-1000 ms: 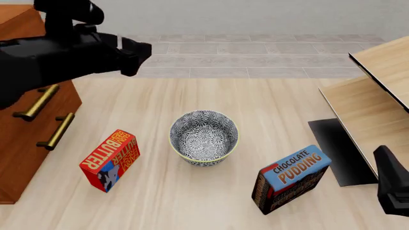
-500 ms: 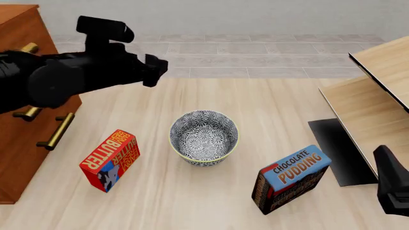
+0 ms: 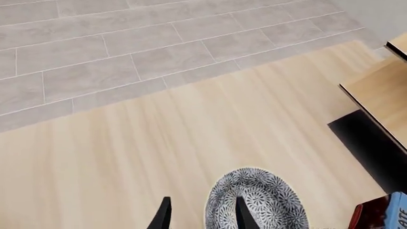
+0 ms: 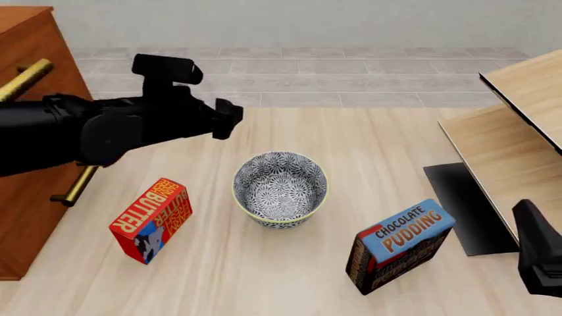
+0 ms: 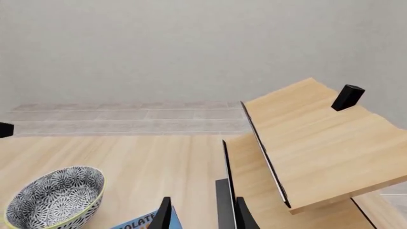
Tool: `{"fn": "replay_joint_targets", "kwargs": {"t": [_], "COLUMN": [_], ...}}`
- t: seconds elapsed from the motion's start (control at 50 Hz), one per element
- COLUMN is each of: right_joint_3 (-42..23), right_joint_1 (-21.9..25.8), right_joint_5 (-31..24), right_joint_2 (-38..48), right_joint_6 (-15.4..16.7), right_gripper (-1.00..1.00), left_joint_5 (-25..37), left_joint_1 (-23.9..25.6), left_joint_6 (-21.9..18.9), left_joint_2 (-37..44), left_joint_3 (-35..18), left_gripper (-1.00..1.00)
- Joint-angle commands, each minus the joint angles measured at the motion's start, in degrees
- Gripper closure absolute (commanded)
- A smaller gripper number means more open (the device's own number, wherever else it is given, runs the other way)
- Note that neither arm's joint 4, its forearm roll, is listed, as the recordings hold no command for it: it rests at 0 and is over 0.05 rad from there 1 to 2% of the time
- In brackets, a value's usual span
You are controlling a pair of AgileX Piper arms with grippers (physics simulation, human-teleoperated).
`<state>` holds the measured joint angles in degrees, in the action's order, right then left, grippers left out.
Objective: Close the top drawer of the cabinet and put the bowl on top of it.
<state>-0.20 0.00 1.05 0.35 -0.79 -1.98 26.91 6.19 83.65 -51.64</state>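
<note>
Front view: bowl (image 4: 280, 189) sits near left arm's jaws, untouched.

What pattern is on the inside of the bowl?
Dense dark blue-grey flowers on white, with a pale yellowish rim; the bowl shows best in the front view.

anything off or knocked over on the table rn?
Both boxes look fine. The butter box and the chocolate pudding box stand squarely, just turned at an angle. The bowl sits upright and empty between them, on the table. No spills or damage visible.
</note>
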Motion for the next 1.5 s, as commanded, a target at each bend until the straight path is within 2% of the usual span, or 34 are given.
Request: {"fn": "replay_joint_targets", "kwargs": {"t": [0.02, 0.76, 1.2, 1.5], "right_joint_3": [0.0, 0.0, 0.0, 0.0], "right_joint_1": [0.1, 0.0, 0.1, 0.3], "right_joint_5": [0.1, 0.3, 0.6, 0.7], "right_joint_2": [-0.1, -0.1, 0.2, 0.3], "right_joint_6": [-0.1, -0.6, -0.7, -0.8], "right_gripper": [-1.0, -1.0, -1.0, -1.0], "left_joint_5": [-2.0, -2.2, -3.3, -5.3], "left_joint_1": [0.2, 2.7, 1.0, 1.8], "left_joint_6": [1.5, 7.8, 9.1, 10.7], "left_joint_2": [2.3, 4.8, 6.3, 9.0], "left_joint_3": [1.6, 3.5, 4.6, 5.0], "left_gripper": [-1.0, -1.0, -1.0, -1.0]}}
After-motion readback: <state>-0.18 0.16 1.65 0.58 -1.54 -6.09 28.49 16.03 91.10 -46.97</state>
